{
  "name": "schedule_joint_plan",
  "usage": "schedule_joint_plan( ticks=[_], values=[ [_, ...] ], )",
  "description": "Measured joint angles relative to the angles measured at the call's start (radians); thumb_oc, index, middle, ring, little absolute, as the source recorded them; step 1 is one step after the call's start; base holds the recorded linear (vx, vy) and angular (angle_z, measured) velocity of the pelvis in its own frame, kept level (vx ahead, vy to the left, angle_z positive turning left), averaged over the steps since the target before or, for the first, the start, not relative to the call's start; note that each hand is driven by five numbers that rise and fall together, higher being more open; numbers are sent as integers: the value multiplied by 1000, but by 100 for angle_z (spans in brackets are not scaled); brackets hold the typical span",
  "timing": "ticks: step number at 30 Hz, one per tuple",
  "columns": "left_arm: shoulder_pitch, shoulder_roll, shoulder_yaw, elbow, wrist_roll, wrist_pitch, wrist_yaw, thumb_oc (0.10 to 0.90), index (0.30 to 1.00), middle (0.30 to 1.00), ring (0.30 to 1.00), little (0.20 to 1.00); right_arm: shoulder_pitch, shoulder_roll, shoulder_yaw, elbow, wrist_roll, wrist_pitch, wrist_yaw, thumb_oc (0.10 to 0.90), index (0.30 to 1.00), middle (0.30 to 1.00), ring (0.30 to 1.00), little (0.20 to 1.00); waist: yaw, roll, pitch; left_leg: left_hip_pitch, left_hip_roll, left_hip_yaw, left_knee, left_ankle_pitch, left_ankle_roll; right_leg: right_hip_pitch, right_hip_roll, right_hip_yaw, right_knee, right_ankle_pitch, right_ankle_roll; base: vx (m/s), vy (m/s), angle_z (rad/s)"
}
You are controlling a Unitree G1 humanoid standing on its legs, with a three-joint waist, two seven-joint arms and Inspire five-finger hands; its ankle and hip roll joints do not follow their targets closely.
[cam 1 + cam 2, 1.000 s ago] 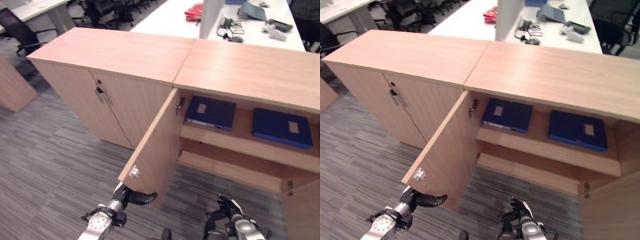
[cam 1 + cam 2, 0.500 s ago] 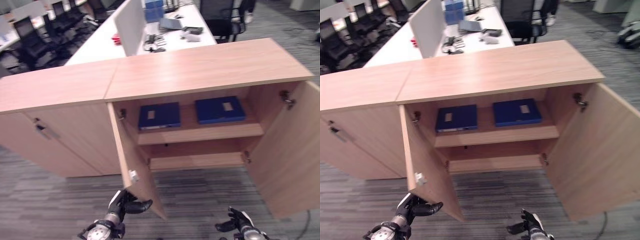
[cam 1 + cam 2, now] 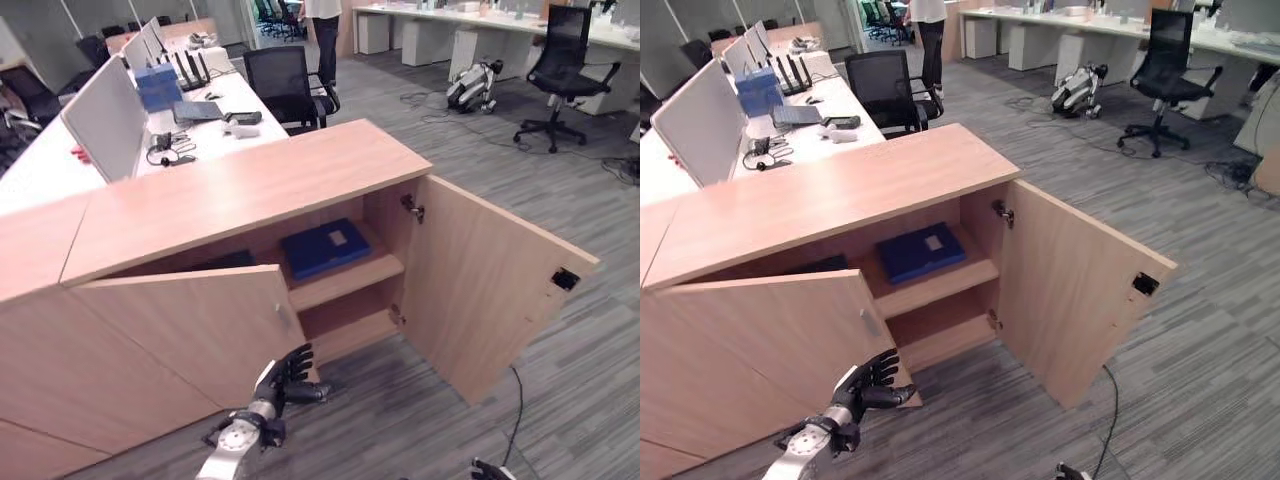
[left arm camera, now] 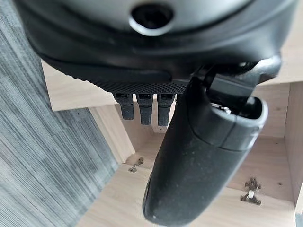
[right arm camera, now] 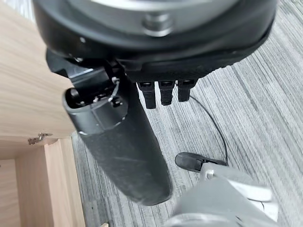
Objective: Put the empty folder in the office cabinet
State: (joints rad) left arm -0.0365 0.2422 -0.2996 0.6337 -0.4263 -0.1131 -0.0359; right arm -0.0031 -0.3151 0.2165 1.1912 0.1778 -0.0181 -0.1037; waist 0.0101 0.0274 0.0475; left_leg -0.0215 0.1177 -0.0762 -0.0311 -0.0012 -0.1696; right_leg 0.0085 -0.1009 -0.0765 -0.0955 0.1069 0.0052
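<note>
The wooden office cabinet [image 3: 250, 185] stands with both doors swung out. A blue folder [image 3: 325, 248] lies flat on its upper shelf, and a second dark folder [image 3: 225, 262] is mostly hidden behind the left door [image 3: 190, 340]. My left hand [image 3: 283, 375] is open, fingers spread, just off that door's lower corner and holding nothing. In the left wrist view, past that hand [image 4: 199, 156], are the cabinet's bare inside and hinges. My right hand [image 5: 123, 146] is open and empty, low over the carpet by the right door.
The right door [image 3: 490, 290] juts far out over the grey carpet. Behind the cabinet run white desks [image 3: 190, 110] with screens and cables. Black office chairs [image 3: 285, 85] stand beyond, and a person [image 3: 325, 30] stands at the far back.
The whole picture has swung round to the right, so the camera moved. My left hand stays by the left door's lower corner with its fingers still spread. The right hand is now at the frame's bottom edge.
</note>
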Motion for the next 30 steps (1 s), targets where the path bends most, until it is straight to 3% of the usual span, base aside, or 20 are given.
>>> schedule_joint_plan(
  ticks=[2, 3, 4, 5, 6, 9, 13, 17, 22, 28, 30],
  values=[
    [-8, 11, 16, 16, -1, -1, 23, 800, 900, 900, 900, 900, -18, -2, 18, -4, 0, -2, -1, 800, 900, 900, 900, 900, 4, 6, 8, -55, -23, 6, -29, 51, 7, 11, 17, 11, -1, -3, -1, 163, 58, -54],
    [-59, 35, 68, 111, -2, -2, 40, 800, 900, 900, 900, 900, -26, 2, 24, -21, -9, -9, 4, 800, 900, 900, 900, 900, 18, 11, 22, -67, -19, 57, -9, 72, 17, 16, 33, 32, 0, -5, -4, 186, 94, -126],
    [-65, 67, 140, 153, -3, -1, 82, 800, 900, 900, 900, 900, -17, -13, 41, -73, -13, -26, 10, 800, 900, 900, 900, 900, 12, 49, 19, -60, -5, 81, 41, 27, 72, 25, 63, 43, 0, -9, 4, 241, 139, -136],
    [-69, 80, 170, 155, -4, -2, 96, 800, 900, 900, 900, 900, -12, -12, 43, -77, -13, -37, 8, 800, 900, 900, 900, 900, 9, 61, 27, -54, 0, 81, 39, 76, 84, 34, 61, 44, 0, -10, 15, 280, 168, -87],
    [-103, 163, 183, 218, -2, -3, 74, 800, 900, 900, 900, 900, -4, 6, 45, -76, -13, -17, 33, 800, 900, 900, 900, 900, -13, 18, 38, 2, -29, 110, -30, 91, 95, 39, 25, 42, 0, -17, 32, 257, 168, -25],
    [-149, 312, 243, 387, 0, 6, 67, 800, 900, 900, 900, 900, 26, 26, 46, -96, -13, -20, 55, 800, 900, 900, 900, 900, -36, -15, 36, 40, -37, 161, -58, 106, 113, 55, 5, 49, 0, -26, 59, 134, 111, -25],
    [-173, 426, 267, 459, 1, 6, 65, 800, 900, 900, 900, 900, 61, 36, 45, -98, -13, -28, 78, 800, 900, 900, 900, 900, -34, -58, 27, 46, -49, 180, -58, 90, 126, 53, -10, 53, 8, -23, 74, 73, 78, -11],
    [-217, 534, 259, 515, 42, 9, 39, 800, 900, 900, 900, 900, 59, 50, 44, -97, -8, -48, 104, 800, 900, 900, 900, 900, -24, -133, 25, 70, -43, 204, -58, 67, 118, 67, 0, 67, 9, -32, 81, 64, 127, -13],
    [-232, 574, 260, 496, 59, 2, 31, 800, 900, 900, 900, 900, 67, 74, 43, -94, -4, -49, 111, 800, 900, 900, 900, 900, 1, -194, 10, 68, -24, 209, -58, 68, 110, 49, 10, 66, 18, -62, 80, 23, 75, -2],
    [-240, 577, 261, 458, 86, 2, 29, 800, 900, 900, 900, 900, 76, 110, 44, -81, 1, -43, 117, 800, 900, 900, 900, 900, 25, -228, 7, 59, -36, 218, -57, 72, 114, 9, -1, 64, 75, -78, 90, -13, 76, -3],
    [-233, 573, 266, 437, 77, 4, 33, 800, 900, 900, 900, 900, 65, 127, 43, -79, 1, -43, 115, 800, 900, 900, 900, 900, 28, -234, 11, 60, -38, 225, -55, 75, 117, -6, -8, 34, 113, -87, 116, -55, 44, -3]
  ],
)
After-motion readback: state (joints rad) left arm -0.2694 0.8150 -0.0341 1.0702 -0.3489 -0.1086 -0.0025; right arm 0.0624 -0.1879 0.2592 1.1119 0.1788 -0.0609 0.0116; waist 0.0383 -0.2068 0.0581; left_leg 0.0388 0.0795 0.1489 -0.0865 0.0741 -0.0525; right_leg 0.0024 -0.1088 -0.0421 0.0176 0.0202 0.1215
